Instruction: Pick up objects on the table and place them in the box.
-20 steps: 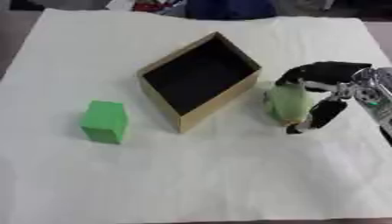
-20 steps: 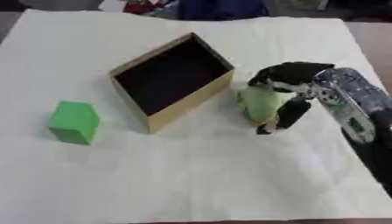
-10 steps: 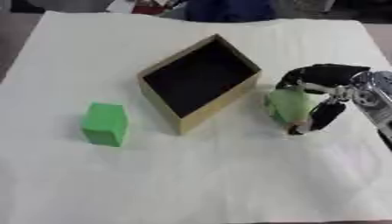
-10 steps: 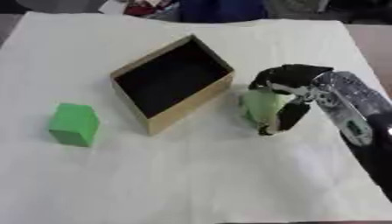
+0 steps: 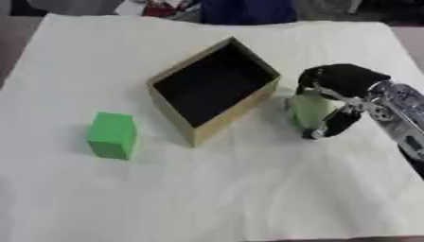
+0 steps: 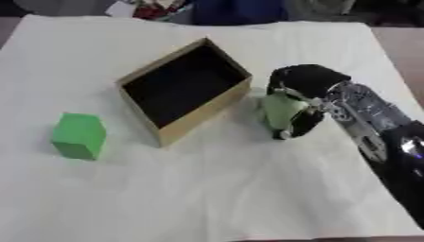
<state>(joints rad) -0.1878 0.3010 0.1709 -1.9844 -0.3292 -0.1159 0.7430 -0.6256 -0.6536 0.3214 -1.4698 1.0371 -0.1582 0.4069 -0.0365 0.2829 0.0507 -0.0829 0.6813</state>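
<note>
Nowhere on any of the things can writing or a label be read. Nearest, on the left of the worktop (image 5: 207, 198), which is covered in a creased white cloth, stands a bright green block (image 5: 112, 134) with plain, matte faces and square edges. Further back on the right, the black right hand (image 5: 335, 99) curls its fingers and thumb round a pale green object (image 5: 308, 109) that looks smooth and rounded, just right of the box. That box (image 5: 214, 89) is open-topped, tan like cardboard outside, dark inside, set cornerwise. The left hand shows in neither view.
</note>
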